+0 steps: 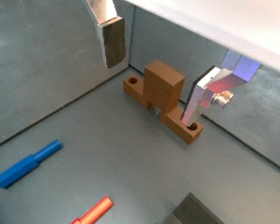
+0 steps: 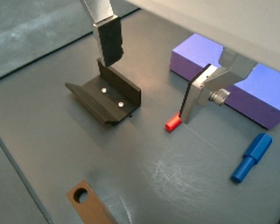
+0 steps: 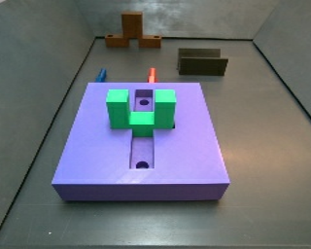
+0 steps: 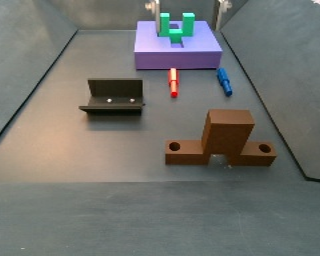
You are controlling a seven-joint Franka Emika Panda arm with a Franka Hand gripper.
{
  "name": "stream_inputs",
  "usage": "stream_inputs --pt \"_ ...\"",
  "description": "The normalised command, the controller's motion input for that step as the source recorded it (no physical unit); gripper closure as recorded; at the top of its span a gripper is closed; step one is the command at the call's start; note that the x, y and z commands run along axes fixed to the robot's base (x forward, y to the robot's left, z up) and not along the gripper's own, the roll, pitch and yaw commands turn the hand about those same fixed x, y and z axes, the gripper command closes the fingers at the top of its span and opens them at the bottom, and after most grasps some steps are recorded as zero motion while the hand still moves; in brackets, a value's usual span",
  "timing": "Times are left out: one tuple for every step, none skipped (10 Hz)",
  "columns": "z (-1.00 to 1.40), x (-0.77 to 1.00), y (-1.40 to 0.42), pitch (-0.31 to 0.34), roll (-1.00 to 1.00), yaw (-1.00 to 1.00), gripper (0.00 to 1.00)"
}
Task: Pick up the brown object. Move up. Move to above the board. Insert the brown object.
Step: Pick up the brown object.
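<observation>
Status: 0 of 4 steps done.
- My gripper (image 1: 154, 66): jaws wide, holding nothing, hanging above the floor between the brown object and the red peg.
- Brown object (image 1: 164, 92): on the floor, not yet grasped.
- Board (image 3: 143, 136): well apart, green block (image 3: 141, 108) on top.
- Left: pick, lift, carry, insert.

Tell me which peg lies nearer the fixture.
The red peg; the blue peg lies beyond it, farther from the fixture. The gripper hangs open above the floor.
</observation>
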Motion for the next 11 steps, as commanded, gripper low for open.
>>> stream_inputs --pt "0.0 0.01 0.0 0.0 0.0 0.0 0.0" --pt "-0.01 0.07 0.0 0.0 -0.03 -0.01 0.0" --pt "-0.03 0.0 0.0 0.0 -0.04 0.0 0.0" --pt "-0.02 0.0 0.0 0.0 -0.07 0.0 0.0" --pt "-0.05 0.0 0.0 0.0 -0.08 0.0 0.0" --pt "-0.05 0.0 0.0 -0.003 -0.09 0.0 0.0" --pt "0.0 -0.22 0.77 0.0 -0.16 -0.08 0.0" --pt "0.0 -0.3 0.79 -0.004 -0.14 -0.06 0.0" --pt "0.0 -0.31 0.79 -0.013 -0.16 -0.05 0.0" --pt "0.0 -0.33 0.73 -0.031 -0.2 -0.06 0.0" --pt "-0.01 -0.33 0.7 -0.034 -0.2 -0.09 0.0"
